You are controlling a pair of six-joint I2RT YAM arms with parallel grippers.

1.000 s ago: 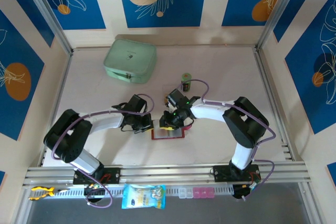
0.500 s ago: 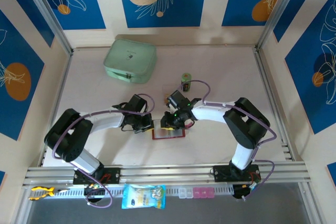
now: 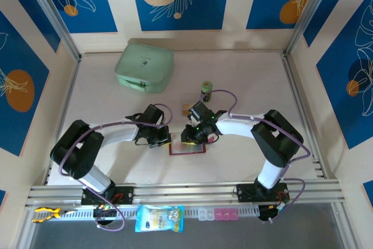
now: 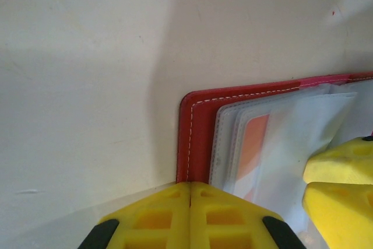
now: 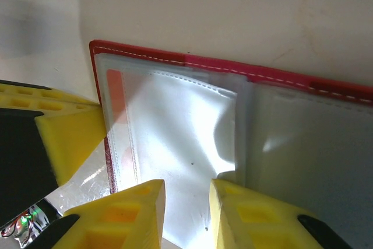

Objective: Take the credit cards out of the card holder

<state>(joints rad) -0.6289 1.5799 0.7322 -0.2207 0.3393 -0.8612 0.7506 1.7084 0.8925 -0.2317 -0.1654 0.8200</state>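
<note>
The card holder (image 3: 187, 148) lies open on the table, dark red with clear sleeves (image 5: 180, 126). An orange credit card (image 4: 254, 144) sits inside the leftmost sleeve, its edge (image 5: 115, 88) also in the right wrist view. My left gripper (image 4: 190, 188) is shut, its tips pressed on the holder's left red border (image 4: 196, 138). My right gripper (image 5: 187, 202) hovers open over the left page, tips on the glossy sleeve with nothing between them. From above, both grippers (image 3: 165, 140) (image 3: 190, 139) meet at the holder's upper left. A small tan card (image 3: 185, 108) lies on the table behind the right wrist.
A green can (image 3: 206, 90) stands just behind the right arm. The mint-green zip case (image 3: 144, 67) rests at the back left. A snack packet (image 3: 159, 217) and small pink boxes (image 3: 221, 214) lie on the front rail below the arms.
The right wrist has shifted slightly right and toward the holder, uncovering the tan card behind it. The left arm has not moved.
</note>
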